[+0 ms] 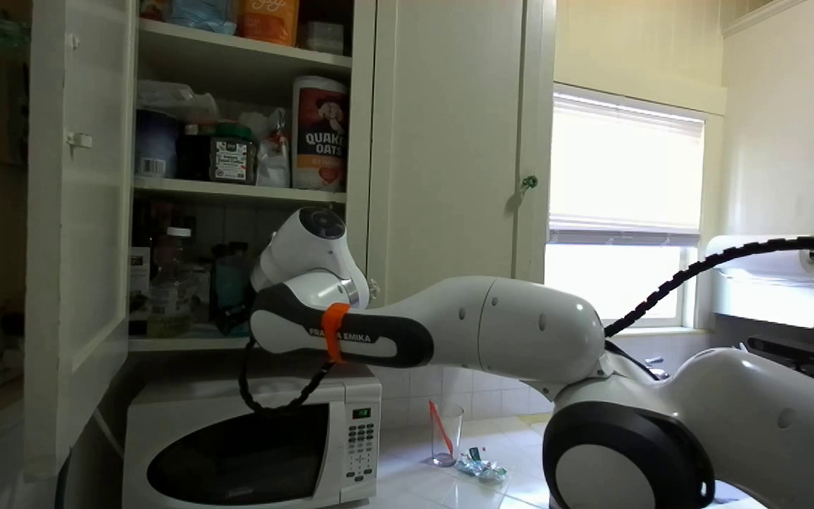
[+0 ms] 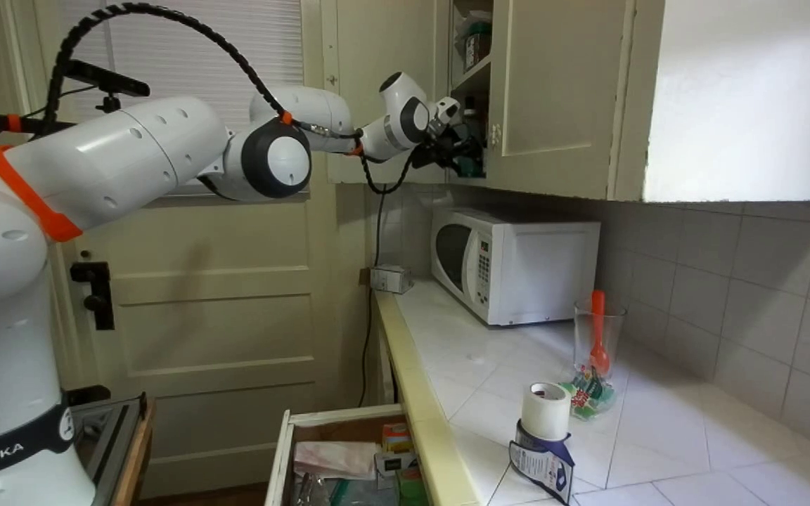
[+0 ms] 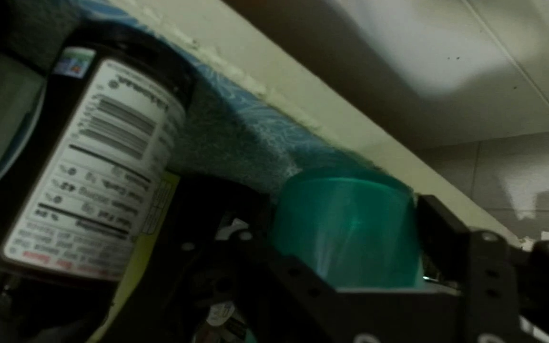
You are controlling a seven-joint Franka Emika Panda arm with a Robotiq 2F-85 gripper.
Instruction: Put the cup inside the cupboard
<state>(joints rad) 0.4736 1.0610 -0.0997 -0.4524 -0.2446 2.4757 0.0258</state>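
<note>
The teal see-through cup (image 3: 348, 233) is between the fingers of my gripper (image 3: 343, 212) in the wrist view, with a finger against each side. The gripper is shut on it. The cup's far end is over the patterned shelf liner close to the shelf's front edge (image 3: 312, 100); I cannot tell whether it touches the shelf. The white cupboard (image 1: 244, 189) has its left door open in an exterior view. My gripper (image 2: 463, 149) reaches into its lowest shelf; it also shows dark and mostly hidden behind the arm in an exterior view (image 1: 234, 318).
A dark labelled bottle (image 3: 98, 157) stands beside the gripper on the shelf. A clear jar (image 1: 172, 283) stands further left. The open door (image 1: 96, 198) flanks the opening. The microwave (image 1: 237, 452) is below. A clear glass with a red spoon (image 2: 598, 337) stands on the counter.
</note>
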